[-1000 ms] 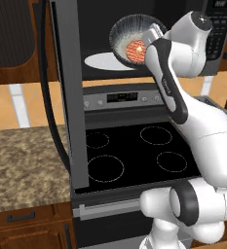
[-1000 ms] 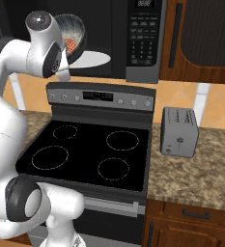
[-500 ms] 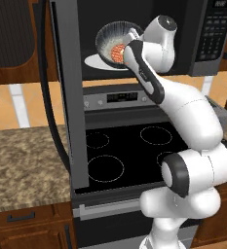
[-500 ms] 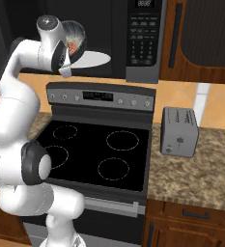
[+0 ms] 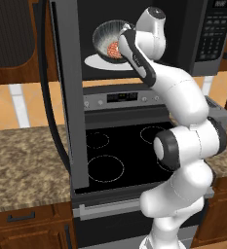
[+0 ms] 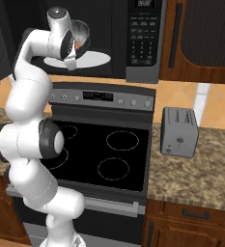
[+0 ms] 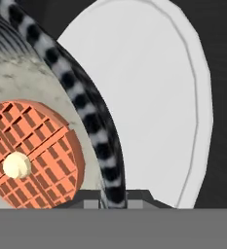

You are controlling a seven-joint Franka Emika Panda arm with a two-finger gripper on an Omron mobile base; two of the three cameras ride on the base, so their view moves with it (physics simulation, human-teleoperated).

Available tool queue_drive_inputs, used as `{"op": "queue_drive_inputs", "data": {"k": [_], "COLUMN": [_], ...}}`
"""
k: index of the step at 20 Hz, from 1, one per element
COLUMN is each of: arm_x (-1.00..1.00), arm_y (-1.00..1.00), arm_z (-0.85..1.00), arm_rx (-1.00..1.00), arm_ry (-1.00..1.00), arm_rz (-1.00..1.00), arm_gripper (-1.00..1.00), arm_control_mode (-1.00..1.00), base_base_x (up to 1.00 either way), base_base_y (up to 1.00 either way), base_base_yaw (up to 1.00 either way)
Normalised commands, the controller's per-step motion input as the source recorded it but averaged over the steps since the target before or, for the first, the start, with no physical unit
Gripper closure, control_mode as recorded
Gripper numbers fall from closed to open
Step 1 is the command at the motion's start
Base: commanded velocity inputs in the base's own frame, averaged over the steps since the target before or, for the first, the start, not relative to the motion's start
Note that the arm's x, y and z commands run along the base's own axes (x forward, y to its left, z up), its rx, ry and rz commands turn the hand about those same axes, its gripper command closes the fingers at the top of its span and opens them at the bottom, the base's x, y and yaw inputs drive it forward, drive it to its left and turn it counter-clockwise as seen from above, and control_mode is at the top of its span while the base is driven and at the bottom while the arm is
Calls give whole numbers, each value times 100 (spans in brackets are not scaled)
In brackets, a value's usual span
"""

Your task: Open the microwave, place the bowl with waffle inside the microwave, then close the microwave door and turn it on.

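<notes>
I have the arm reaching up into the open microwave (image 5: 149, 34). The microwave door (image 5: 66, 92) stands swung wide to the left, edge-on to me in the left base view, its long handle bar on the outer side. The pincer (image 7: 112, 194) is nearly closed and pinches the rim of the bowl (image 5: 110, 39), one tip on each side of the ribbed wall, as the hand view shows. The bowl is tilted, its mouth turned toward the left base camera, and it hangs inside the dark cavity just above the white turntable plate (image 5: 98, 62); I cannot tell whether its lower edge touches the plate. The waffle (image 7: 29, 153) lies in the bottom of the bowl, orange-red with a small pale dab at its middle. From the right base view the bowl (image 6: 81, 37) shows partly behind the wrist, with the plate (image 6: 92, 60) below it and the keypad (image 6: 143, 36) to the right. Under the microwave sits the black-topped stove (image 6: 104, 149), and a grey toaster (image 6: 180, 131) stands on the countertop (image 6: 201, 173) to its right.
</notes>
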Motion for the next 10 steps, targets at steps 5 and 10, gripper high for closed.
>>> {"op": "queue_drive_inputs", "data": {"k": [5,10], "arm_x": [-2,-76], "arm_y": [0,0], "arm_z": [-24,-2], "arm_rx": [2,14], "arm_ry": [-19,-64], "arm_rz": [0,0], "arm_gripper": [-100,-100], "arm_control_mode": [-100,-100], "base_base_x": [0,0], "base_base_y": [0,0], "base_base_yaw": [0,0]}}
